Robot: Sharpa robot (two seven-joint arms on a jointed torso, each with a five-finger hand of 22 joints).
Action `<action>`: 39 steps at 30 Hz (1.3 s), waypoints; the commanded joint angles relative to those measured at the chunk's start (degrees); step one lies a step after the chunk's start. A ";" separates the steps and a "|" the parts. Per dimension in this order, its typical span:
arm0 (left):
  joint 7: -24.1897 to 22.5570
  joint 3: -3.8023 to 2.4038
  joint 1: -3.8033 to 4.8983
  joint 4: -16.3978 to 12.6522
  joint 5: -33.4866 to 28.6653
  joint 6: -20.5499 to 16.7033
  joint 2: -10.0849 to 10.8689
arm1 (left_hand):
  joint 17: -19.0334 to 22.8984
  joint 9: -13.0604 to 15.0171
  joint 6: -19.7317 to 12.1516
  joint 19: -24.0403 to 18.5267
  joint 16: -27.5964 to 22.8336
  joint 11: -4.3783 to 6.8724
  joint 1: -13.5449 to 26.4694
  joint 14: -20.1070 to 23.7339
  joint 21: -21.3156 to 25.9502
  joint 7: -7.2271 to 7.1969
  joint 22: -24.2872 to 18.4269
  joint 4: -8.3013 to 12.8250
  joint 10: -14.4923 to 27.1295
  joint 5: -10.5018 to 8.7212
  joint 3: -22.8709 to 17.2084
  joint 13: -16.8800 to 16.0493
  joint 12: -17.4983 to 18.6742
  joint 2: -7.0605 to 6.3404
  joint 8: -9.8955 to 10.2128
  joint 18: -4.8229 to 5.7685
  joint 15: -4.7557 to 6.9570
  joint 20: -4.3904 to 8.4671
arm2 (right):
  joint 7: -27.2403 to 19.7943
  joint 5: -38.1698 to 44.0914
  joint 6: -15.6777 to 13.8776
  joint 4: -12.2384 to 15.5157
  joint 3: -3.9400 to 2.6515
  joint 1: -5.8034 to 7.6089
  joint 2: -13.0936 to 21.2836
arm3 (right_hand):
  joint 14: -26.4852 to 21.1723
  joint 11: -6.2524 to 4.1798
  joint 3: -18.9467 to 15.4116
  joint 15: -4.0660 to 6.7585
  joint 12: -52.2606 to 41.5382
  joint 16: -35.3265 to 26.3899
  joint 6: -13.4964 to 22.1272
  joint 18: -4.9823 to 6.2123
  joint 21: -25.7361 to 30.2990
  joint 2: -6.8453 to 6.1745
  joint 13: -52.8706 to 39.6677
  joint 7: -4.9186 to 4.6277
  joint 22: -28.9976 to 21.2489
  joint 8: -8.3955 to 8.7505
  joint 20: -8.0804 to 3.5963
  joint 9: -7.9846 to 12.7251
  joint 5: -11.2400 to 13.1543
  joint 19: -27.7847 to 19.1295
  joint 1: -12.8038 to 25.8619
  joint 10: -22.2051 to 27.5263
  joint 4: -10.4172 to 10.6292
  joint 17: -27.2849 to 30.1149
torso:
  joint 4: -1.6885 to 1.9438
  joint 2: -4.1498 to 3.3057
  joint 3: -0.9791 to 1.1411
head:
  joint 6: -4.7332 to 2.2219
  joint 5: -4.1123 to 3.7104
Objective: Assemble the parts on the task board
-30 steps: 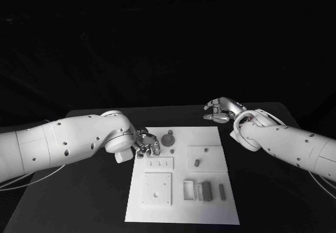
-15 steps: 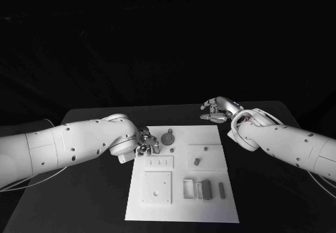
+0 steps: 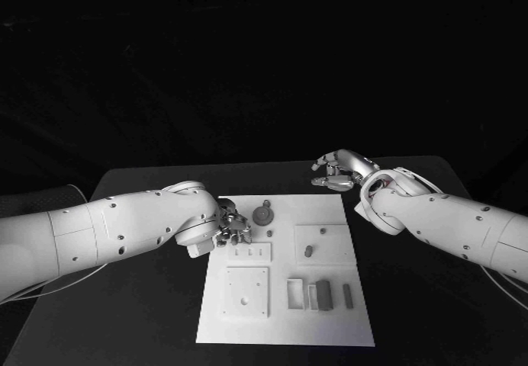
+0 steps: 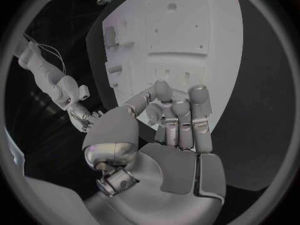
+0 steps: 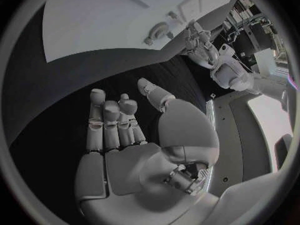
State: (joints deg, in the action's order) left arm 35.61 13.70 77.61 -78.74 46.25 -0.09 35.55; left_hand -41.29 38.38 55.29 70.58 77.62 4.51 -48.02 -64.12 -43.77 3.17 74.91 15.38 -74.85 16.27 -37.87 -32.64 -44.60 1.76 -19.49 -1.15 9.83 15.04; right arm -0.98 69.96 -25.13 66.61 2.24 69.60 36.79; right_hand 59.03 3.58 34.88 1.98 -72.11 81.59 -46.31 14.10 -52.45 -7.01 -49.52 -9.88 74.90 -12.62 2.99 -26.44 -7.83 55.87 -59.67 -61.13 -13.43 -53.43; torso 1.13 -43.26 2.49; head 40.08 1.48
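The left hand (image 3: 229,226) has crept onto the board's (image 3: 286,320) left edge, fingers curled, most likely holding something, close to the round part (image 3: 264,216). The right hand (image 3: 339,171) hovers empty, fingers loosely apart, beyond the far edge.

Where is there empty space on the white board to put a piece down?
The task board is bare along its near edge, below the square plate and grey bars. It is crowded at the far left corner, around the left robot hand.
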 commanded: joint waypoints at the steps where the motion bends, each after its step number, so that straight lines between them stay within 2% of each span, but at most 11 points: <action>1: -0.18 -0.05 0.03 -0.01 -0.30 1.75 -0.14 | -0.04 0.25 12.13 0.62 0.33 0.16 0.57 -0.78 -0.36 -1.66 1.16 -0.27 -0.59 0.22 0.55 -0.13 -0.55 -0.05 -0.56 -1.90 0.64 0.19 | -0.49 0.62 0.90 0.07 -0.02 -0.01 -0.07 | -0.01 -0.03 -0.18 0.46 0.26 -0.14 -0.06 0.90 0.25 -0.10 0.08 -0.19 0.34 -0.33 0.18 0.06 -0.28 -0.38 -0.44 0.23 0.27 0.06 | 0.00 -0.02 0.03 | 0.17 -0.04; 7: -0.28 -0.05 0.02 0.04 -0.61 1.54 -0.20 | -0.09 0.35 12.76 0.90 0.82 0.46 0.46 -1.20 -0.69 -1.96 1.14 -0.41 -1.03 0.62 0.82 -0.27 -1.06 -0.14 -0.78 -1.83 0.93 0.21 | -0.44 0.62 1.02 0.06 -0.02 -0.01 -0.04 | -0.03 -0.03 -0.20 0.45 0.26 -0.14 -0.05 0.90 0.25 -0.10 0.09 -0.19 0.34 -0.33 0.19 0.08 -0.30 -0.39 -0.43 0.25 0.28 0.07 | 0.03 -0.04 0.01 | 0.30 -0.10; 20: -0.52 -0.06 -0.37 0.19 0.95 2.21 -0.82 | -0.31 0.78 15.19 2.59 2.40 1.45 0.12 -3.01 -2.55 -3.00 1.23 -0.83 -2.96 3.45 1.34 -0.65 -2.62 -1.22 -1.83 -1.81 1.77 0.38 | -0.41 0.77 1.18 0.12 -0.02 -0.01 -0.15 | -0.06 -0.02 -0.23 0.45 0.26 -0.14 -0.04 0.90 0.26 -0.10 0.13 -0.19 0.35 -0.33 0.21 0.10 -0.34 -0.43 -0.41 0.28 0.30 0.08 | -0.02 0.00 0.00 | 0.73 -0.13; 24: -0.41 -0.06 -0.42 0.09 2.23 2.30 -0.84 | -0.45 0.94 15.87 2.95 2.87 1.72 0.06 -3.55 -2.98 -3.30 1.19 -0.93 -3.58 3.45 1.54 -0.78 -3.06 -1.50 -2.25 -1.81 1.97 0.36 | -0.40 0.78 1.22 0.09 -0.02 -0.02 -0.13 | -0.07 -0.02 -0.23 0.45 0.27 -0.14 -0.04 0.90 0.27 -0.10 0.14 -0.20 0.35 -0.33 0.22 0.11 -0.35 -0.44 -0.41 0.29 0.31 0.08 | 0.01 0.01 0.04 | 0.77 -0.18; 28: -0.37 -0.06 -0.57 -0.19 6.12 2.73 -1.11 | -0.61 1.09 16.39 3.31 3.30 1.97 -0.05 -4.03 -3.34 -3.56 1.16 -1.03 -4.10 3.31 1.69 -0.90 -3.47 -1.62 -2.66 -1.85 2.20 0.37 | -0.38 0.79 1.33 0.11 -0.02 -0.02 -0.19 | -0.09 -0.02 -0.25 0.44 0.27 -0.14 -0.03 0.90 0.27 -0.10 0.15 -0.20 0.35 -0.33 0.23 0.12 -0.36 -0.45 -0.40 0.30 0.31 0.08 | 0.06 -0.01 0.02 | 0.99 -0.16; 33: -0.47 -0.06 -0.76 0.04 6.50 4.00 -1.43 | -0.62 1.11 16.43 3.35 3.33 1.99 -0.07 -4.07 -3.37 -3.59 1.16 -1.04 -4.14 3.31 1.69 -0.91 -3.50 -1.61 -2.70 -1.85 2.22 0.38 | -0.37 0.79 1.37 0.08 -0.02 -0.03 -0.24 | -0.11 -0.01 -0.26 0.44 0.26 -0.14 -0.03 0.90 0.28 -0.10 0.17 -0.20 0.35 -0.33 0.24 0.13 -0.37 -0.47 -0.39 0.32 0.33 0.09 | 0.02 -0.03 0.01 | 1.14 -0.04; 34: -0.44 -0.06 -0.80 0.06 6.61 4.06 -1.47 | -0.79 1.28 17.06 3.85 3.77 2.27 -0.46 -4.61 -3.74 -3.88 1.22 -0.77 -4.75 3.01 1.74 -1.08 -3.92 -1.75 -3.11 -1.89 2.35 0.43 | -0.37 0.79 1.37 0.07 -0.02 -0.03 -0.26 | -0.11 -0.01 -0.27 0.44 0.26 -0.14 -0.03 0.90 0.28 -0.09 0.18 -0.20 0.36 -0.33 0.24 0.14 -0.37 -0.47 -0.39 0.32 0.33 0.09 | 0.00 -0.03 0.01 | 1.46 0.09; 39: -0.33 -0.06 -1.02 0.24 7.41 4.52 -1.55 | -0.92 1.40 17.43 4.36 4.14 2.51 -0.78 -5.15 -4.20 -4.12 1.18 -0.76 -5.13 2.16 1.88 -1.20 -4.27 -1.87 -3.47 -1.87 2.58 0.36 | -0.35 0.83 1.37 0.14 -0.02 -0.03 -0.27 | -0.13 -0.01 -0.27 0.44 0.26 -0.14 -0.03 0.90 0.28 -0.09 0.19 -0.20 0.36 -0.34 0.25 0.15 -0.39 -0.49 -0.39 0.34 0.34 0.09 | -0.02 -0.01 0.02 | 1.62 0.03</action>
State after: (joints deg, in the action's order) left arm 35.54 13.68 76.64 -78.48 51.93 2.72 34.13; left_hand -42.12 38.40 57.33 74.59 81.44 6.98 -48.00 -67.48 -47.82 2.30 74.92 14.54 -79.56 18.58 -36.23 -33.75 -48.67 -0.25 -19.98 -1.24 11.14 15.34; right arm -0.96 70.16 -24.48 66.63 2.25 69.59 36.57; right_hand 59.04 3.55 34.72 1.99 -72.11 81.60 -46.38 14.53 -52.45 -7.01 -49.38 -9.71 74.90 -12.62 3.19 -26.40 -7.82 55.67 -59.67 -61.17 -13.27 -53.39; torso 1.12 -43.27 2.50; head 41.54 1.51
